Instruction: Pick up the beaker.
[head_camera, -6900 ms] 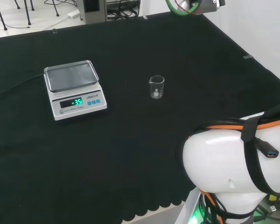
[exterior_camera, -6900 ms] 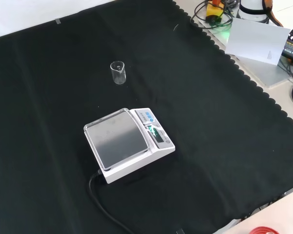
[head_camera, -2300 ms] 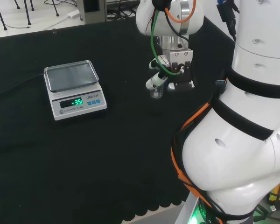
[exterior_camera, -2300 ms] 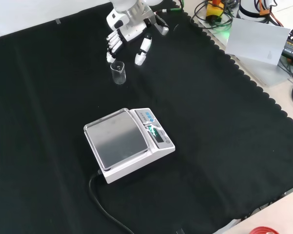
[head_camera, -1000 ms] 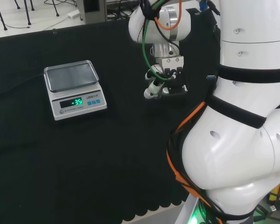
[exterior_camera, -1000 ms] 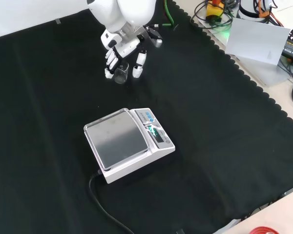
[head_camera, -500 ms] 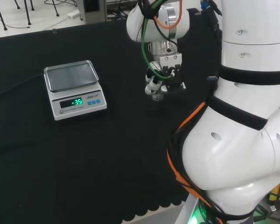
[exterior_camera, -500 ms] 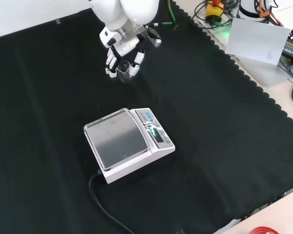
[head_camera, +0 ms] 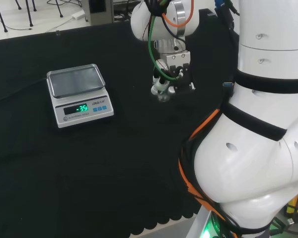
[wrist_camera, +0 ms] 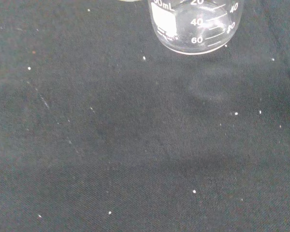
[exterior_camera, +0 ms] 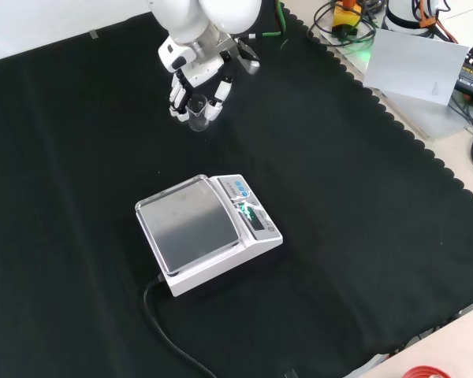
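The small clear glass beaker [exterior_camera: 195, 109] sits between the curled fingers and thumb of the hand [exterior_camera: 191, 88], far of the scale [exterior_camera: 207, 232] in the front view; the hand is closed around it. In the wrist view the beaker [wrist_camera: 195, 24] shows printed graduation marks and looks empty, though glare makes that hard to confirm. Its base appears clear of the black cloth on the bench [wrist_camera: 135, 145]. In the head view the hand [head_camera: 165, 83] hides most of the beaker, right of the scale [head_camera: 78, 95].

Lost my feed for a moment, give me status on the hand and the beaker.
Hand shut on the small clear glass beaker. Beaker looks just clear of the black cloth. White electronic scale stands apart, nothing in the way.
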Available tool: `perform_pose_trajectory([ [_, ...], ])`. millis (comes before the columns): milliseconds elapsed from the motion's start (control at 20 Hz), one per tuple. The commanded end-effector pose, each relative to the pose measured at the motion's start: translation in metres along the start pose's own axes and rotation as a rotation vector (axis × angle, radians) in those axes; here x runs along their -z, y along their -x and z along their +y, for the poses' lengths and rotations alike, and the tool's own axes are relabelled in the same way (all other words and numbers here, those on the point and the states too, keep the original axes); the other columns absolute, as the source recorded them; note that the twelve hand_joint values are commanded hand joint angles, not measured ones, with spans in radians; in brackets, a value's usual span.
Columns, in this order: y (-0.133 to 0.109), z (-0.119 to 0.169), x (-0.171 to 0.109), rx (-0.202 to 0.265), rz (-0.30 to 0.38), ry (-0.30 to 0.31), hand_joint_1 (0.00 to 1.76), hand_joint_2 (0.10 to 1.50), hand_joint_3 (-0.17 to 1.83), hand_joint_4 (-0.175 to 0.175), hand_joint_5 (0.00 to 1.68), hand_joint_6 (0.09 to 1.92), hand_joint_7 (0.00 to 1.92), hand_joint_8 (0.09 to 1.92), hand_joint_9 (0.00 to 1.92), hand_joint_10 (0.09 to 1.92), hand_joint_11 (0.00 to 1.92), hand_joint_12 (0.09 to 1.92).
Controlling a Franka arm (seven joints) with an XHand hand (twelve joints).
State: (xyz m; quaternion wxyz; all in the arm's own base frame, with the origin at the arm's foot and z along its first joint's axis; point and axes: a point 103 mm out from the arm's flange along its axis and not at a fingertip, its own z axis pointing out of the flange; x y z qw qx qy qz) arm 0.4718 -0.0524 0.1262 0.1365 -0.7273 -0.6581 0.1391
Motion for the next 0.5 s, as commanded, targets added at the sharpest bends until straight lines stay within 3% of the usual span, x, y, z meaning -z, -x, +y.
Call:
perform_pose_trajectory([
  [50, -0.007, -0.011, 0.024, 0.027, -0.020, 0.033, 1.09, 1.22, -0.17, -0.117, 0.71, 0.79, 0.57, 0.65, 1.01, 0.50, 0.83, 1.08],
  [500, -0.018, -0.039, 0.082, 0.066, -0.010, 0.117, 1.09, 1.22, -0.17, -0.112, 0.73, 0.80, 0.60, 0.66, 1.02, 0.49, 0.84, 1.08],
])
